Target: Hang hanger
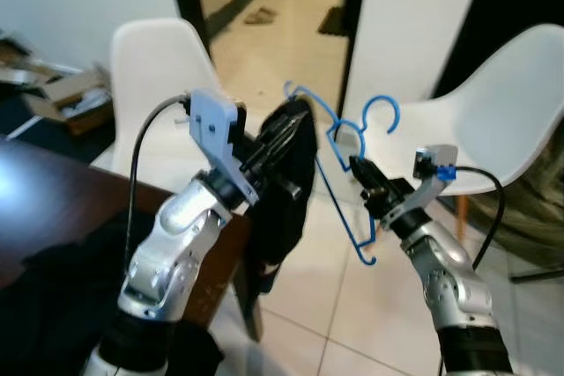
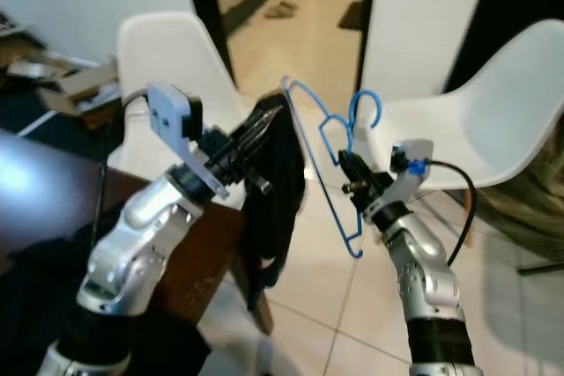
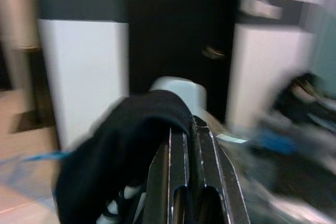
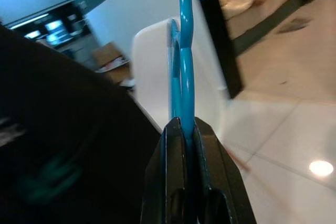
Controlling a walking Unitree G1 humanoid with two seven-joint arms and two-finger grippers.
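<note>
The thin blue wire hanger (image 1: 344, 151) hangs in mid-air over the pale tiled floor (image 1: 300, 297), clamped near its neck by the right gripper (image 1: 359, 167). Its far end is behind the black cloth garment (image 1: 286, 187), which the left gripper (image 1: 284, 136) grasps with fingers pinched together. White moulded plastic chairs (image 1: 154, 77) stand behind; the dark wooden table edge (image 1: 211, 261) lies below the left arm.
</note>
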